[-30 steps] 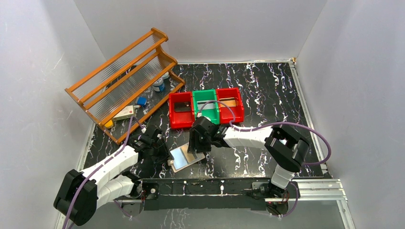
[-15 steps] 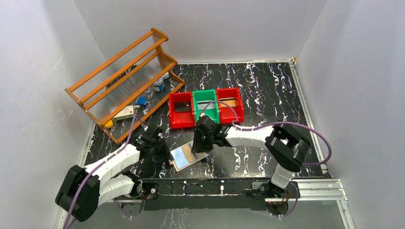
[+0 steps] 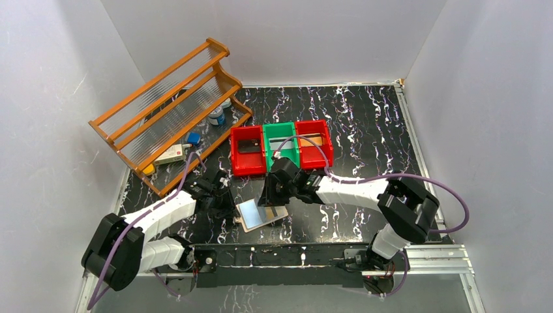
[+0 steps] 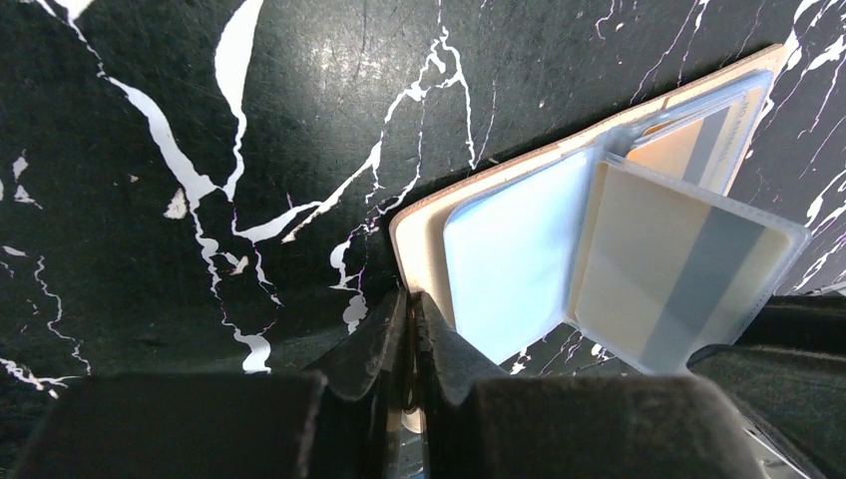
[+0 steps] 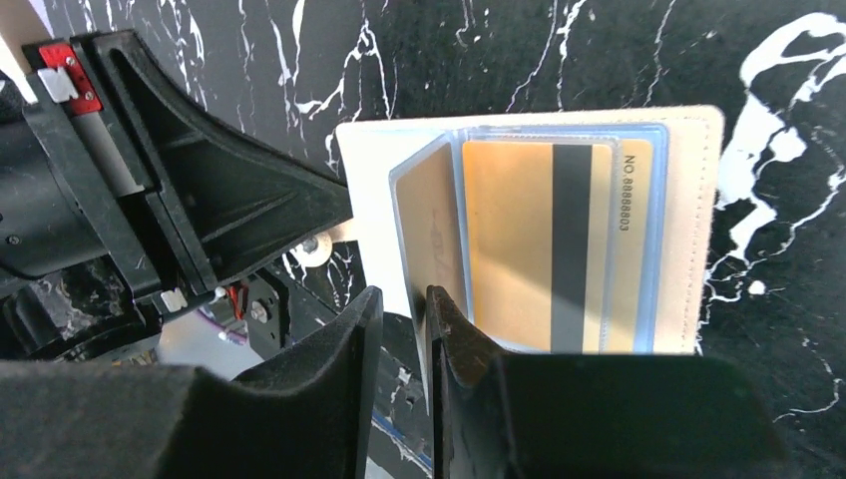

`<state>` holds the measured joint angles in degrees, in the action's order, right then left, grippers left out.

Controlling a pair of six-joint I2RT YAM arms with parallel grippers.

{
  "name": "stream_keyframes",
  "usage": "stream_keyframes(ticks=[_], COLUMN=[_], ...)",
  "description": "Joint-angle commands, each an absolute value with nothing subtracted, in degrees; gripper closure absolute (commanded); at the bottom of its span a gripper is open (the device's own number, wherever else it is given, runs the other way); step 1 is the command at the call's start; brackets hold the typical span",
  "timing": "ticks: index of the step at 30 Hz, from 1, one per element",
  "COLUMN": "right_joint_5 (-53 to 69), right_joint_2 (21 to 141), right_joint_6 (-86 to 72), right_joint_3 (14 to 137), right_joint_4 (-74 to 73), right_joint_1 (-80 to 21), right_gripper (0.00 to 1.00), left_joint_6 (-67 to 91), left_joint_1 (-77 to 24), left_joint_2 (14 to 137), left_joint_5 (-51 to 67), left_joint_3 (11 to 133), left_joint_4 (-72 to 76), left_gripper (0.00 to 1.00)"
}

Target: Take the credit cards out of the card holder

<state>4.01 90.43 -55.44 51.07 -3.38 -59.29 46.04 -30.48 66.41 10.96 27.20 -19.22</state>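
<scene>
Plain white walls (image 3: 313,39) enclose a black tabletop (image 3: 372,124) veined with white, evenly lit. A wooden rack (image 3: 166,107) stands far-left of the pincers, red and green bins (image 3: 282,149) sit just beyond them, and a metal rail (image 3: 430,257) runs in front of them

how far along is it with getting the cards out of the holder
Partly done. Cards already lie in all three bins. In hand: the left gripper pins the open card holder by its edge, and the right gripper straddles a raised sleeve; I can't tell if it has clamped. Left: a gold striped card sits in its sleeve.
</scene>
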Motion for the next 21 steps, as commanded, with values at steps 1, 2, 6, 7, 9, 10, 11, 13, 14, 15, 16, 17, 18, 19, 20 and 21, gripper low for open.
stream_keyframes(ticks=[1,2,6,7,9,10,11,13,14,15,16,17,18,19,20,21], right_joint_5=[7.4,8.2,9.3,9.4,9.6,9.7,9.9,10.4,10.5,10.5,10.5,10.3,10.2,10.3,10.4,10.6], right_joint_2=[89.9,90.4,92.0,92.1,92.3,92.4,92.5,92.9,93.1,93.1,93.2,93.2,93.2,93.3,93.4,93.5], right_joint_6=[-56.7,-56.6,-56.8,-56.9,-57.0,-57.0,-57.0,-56.9,-56.9,-57.0,-57.2,-57.4,-57.5,-57.4,-57.4,-57.3], right_joint_3=[50.7,51.0,52.2,52.2,52.1,52.1,52.1,52.4,52.5,52.5,52.4,52.3,52.2,52.3,52.4,52.5], right_joint_4=[1.9,2.3,2.0,2.0,2.3,2.4,2.4,2.5,2.5,2.5,2.5,2.5,2.4,2.4,2.4,2.4], right_joint_1=[-59.5,-59.5,-59.5,-59.5,-59.5,-59.5,-59.5,-59.5,-59.5,-59.5,-59.5,-59.5,-59.5,-59.5,-59.5,-59.4], right_gripper=[0.69,0.68,0.66,0.65,0.64,0.64,0.63,0.60,0.60,0.60,0.60,0.59,0.59,0.58,0.58,0.56], left_joint_6=[44.3,44.2,43.9,43.7,43.3,43.3,43.4,43.8,44.0,44.0,44.0,44.0,44.1,44.2,44.2,44.1], left_joint_1=[-30.7,-30.7,-30.6,-30.6,-30.7,-30.7,-30.7,-30.6,-30.7,-30.7,-30.6,-30.7,-30.6,-30.7,-30.7,-30.7], left_joint_2=[67.1,67.2,67.2,67.4,67.6,67.5,67.4,66.9,66.8,66.6,66.5,66.4,66.3,66.2,66.2,66.2], left_joint_5=[11.5,11.7,12.0,12.1,12.5,12.6,12.7,12.6,12.6,12.7,12.8,13.0,13.1,13.1,13.1,13.1], left_joint_3=[28.1,28.1,28.0,28.0,28.1,28.1,27.9,27.4,27.2,27.1,27.0,27.0,27.0,27.1,26.9,27.0], left_joint_4=[-19.7,-19.6,-19.4,-19.4,-19.5,-19.6,-19.6,-19.4,-19.3,-19.2,-19.2,-19.2,-19.2,-19.2,-19.2,-19.2], left_gripper=[0.95,0.95,0.95,0.95,0.95,0.95,0.95,0.95,0.95,0.95,0.95,0.95,0.95,0.94,0.94,0.94])
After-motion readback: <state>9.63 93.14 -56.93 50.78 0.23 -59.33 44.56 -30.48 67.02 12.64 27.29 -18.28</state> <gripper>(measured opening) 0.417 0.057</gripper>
